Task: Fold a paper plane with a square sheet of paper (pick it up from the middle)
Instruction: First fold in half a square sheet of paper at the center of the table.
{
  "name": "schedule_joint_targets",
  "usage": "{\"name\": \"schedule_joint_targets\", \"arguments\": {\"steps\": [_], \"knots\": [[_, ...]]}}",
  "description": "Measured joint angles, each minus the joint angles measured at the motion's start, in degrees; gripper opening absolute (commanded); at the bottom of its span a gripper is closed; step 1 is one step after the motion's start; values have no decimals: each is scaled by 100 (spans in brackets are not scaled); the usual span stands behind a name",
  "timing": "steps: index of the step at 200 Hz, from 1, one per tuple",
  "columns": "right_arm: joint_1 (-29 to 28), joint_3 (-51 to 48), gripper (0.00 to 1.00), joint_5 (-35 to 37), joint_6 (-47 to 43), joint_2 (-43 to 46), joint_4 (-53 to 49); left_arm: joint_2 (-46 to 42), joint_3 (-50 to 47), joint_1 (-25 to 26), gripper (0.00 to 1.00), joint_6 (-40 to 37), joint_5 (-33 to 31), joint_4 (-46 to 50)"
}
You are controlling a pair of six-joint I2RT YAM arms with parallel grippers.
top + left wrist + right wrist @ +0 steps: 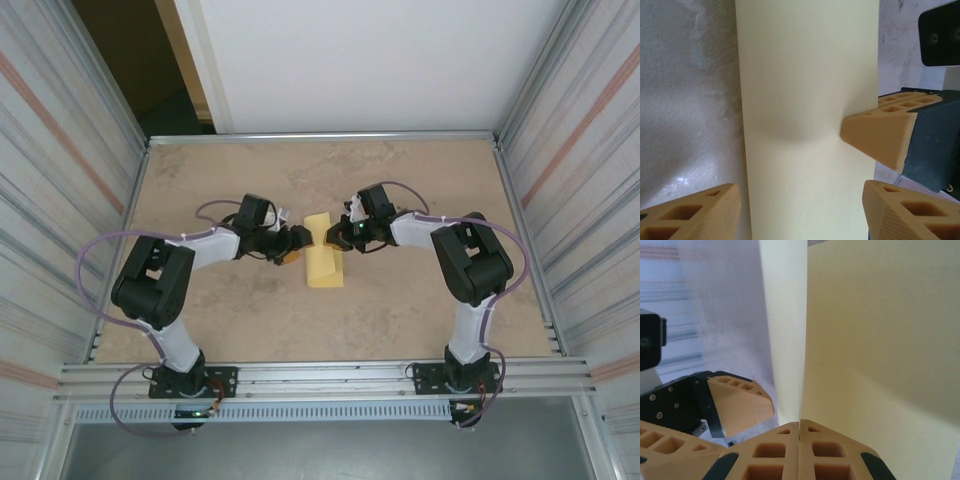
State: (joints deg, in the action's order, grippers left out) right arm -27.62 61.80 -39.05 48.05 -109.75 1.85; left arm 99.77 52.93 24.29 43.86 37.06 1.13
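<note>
Two robot arms are meeting at the middle of a tan table (pixel 220 320), working one pale-yellow sheet of paper (pixel 323 264) that is lying between them, plain on every face showing. The left arm (pixel 158 285) is reaching in from the left, the right arm (pixel 470 262) from the right.

The right gripper (pixel 338 236) is pinching the sheet. In its wrist view its two tan fingers (pixel 765 455) are pressing flat against each other, with the folded paper rising out of the seam between them, a narrow flap to the left and a broad face to the right.

The left gripper (pixel 296 243) is standing wide and holding nothing. In its wrist view its two fingers (pixel 695 215) are straddling the sheet, one at each long edge. There the paper is running as an upright strip with a soft bulge at mid-height, and a right-gripper fingertip (pixel 880 137) is touching the strip's right edge beside that bulge.

One green light (pixel 358 240) is glowing on the right gripper.
</note>
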Motion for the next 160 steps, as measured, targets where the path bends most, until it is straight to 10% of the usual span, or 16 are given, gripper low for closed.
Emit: {"name": "schedule_joint_targets", "arguments": {"steps": [160], "knots": [[66,-85,3,-44,109,-195,157,953,1117,238,45,-785,-468,1161]]}}
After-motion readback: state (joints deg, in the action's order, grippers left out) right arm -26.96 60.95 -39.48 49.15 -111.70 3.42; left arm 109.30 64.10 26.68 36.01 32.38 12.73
